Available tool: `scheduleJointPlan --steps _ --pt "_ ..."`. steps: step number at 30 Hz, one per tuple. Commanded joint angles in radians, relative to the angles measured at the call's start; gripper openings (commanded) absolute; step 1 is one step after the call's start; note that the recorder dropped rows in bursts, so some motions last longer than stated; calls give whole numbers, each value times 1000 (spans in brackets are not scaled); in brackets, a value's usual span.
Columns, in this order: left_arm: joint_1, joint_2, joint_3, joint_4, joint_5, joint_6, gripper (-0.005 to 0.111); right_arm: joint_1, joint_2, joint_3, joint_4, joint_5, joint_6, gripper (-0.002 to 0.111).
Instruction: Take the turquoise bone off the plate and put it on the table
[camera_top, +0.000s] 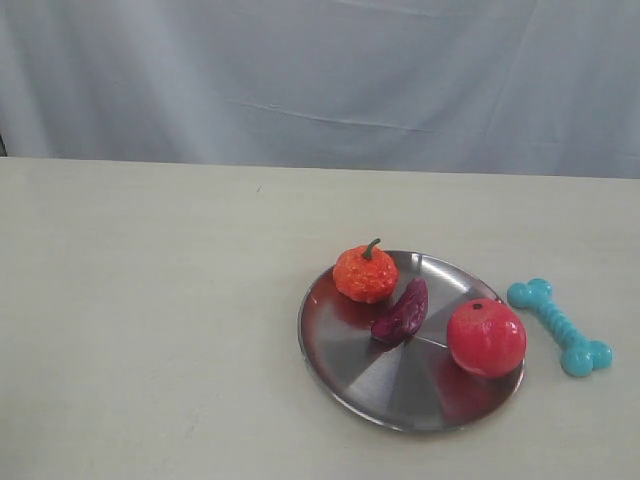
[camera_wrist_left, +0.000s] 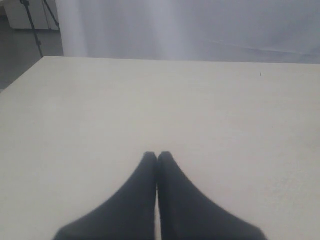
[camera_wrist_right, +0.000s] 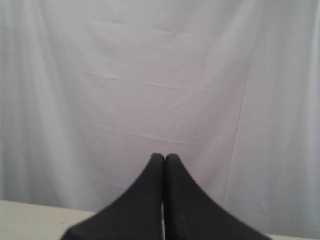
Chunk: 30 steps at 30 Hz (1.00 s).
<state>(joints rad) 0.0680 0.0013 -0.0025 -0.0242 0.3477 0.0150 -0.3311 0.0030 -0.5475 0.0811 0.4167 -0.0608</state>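
Beside plate (camera_top: 400, 385), turquoise bone (camera_top: 558, 325) lies outside right gripper (camera_wrist_right: 164, 157).

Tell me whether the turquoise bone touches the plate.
Apart. The exterior view shows bare table between the turquoise bone and the plate.

Table (camera_top: 150, 330): matte cream-beige, flat, plain. Two things sit directly on it: the plate (camera_top: 400, 385), silver and round, and the turquoise bone (camera_top: 559, 326). The bone is flat on the tabletop just beside the plate's rim, small gap, not touching, on the right arm's side, lying at an angle to the table edge. Left gripper (camera_wrist_left: 157, 156), tips pressed together, hangs over the tabletop, which runs ahead of the tips to the far edge. Right gripper (camera_wrist_right: 165, 157), tips together too, has only a thin strip of table beneath it. Can't place plate or bone against either pincer: never in the same view.
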Motion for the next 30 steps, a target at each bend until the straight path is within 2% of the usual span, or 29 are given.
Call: scheduleJointPlan --steps 1,9,15,30 --pt "-8 -1 3 -1 -5 -4 0 37 -3 136 -2 -87 3 -1" --pt "-8 -1 3 -1 -5 -4 0 44 -3 420 -2 -295 12 -1" --pt "-8 -1 3 -1 -5 -4 0 44 -3 540 0 -313 13 -1" --pt "-8 -1 3 -1 -5 -4 0 44 -3 548 -30 -166 12 -1"
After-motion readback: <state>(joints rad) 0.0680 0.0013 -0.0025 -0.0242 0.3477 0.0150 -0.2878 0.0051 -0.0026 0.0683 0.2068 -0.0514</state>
